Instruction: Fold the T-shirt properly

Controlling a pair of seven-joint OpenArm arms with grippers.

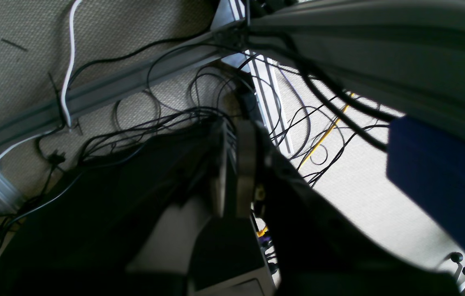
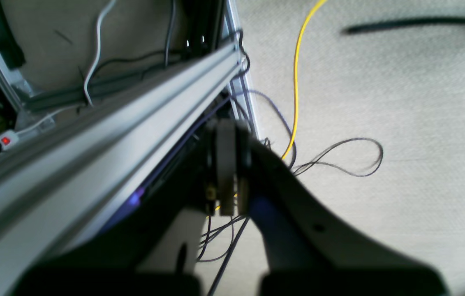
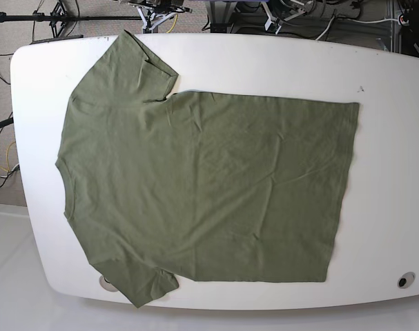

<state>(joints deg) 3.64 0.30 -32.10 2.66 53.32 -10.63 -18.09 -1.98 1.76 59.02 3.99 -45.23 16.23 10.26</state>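
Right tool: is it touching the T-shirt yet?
Apart. The base view shows the T-shirt flat on the table with no arm near; the right tool is over floor cables.

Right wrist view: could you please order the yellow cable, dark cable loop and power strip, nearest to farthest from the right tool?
1. Yellow cable, beside the right tool.
2. Dark cable loop, farther right.
3. Power strip, far left.

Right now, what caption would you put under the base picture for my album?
An olive-green T-shirt lies spread flat and unfolded on a white table, neck toward the left, both robot grippers in sight beyond the table's back edge.
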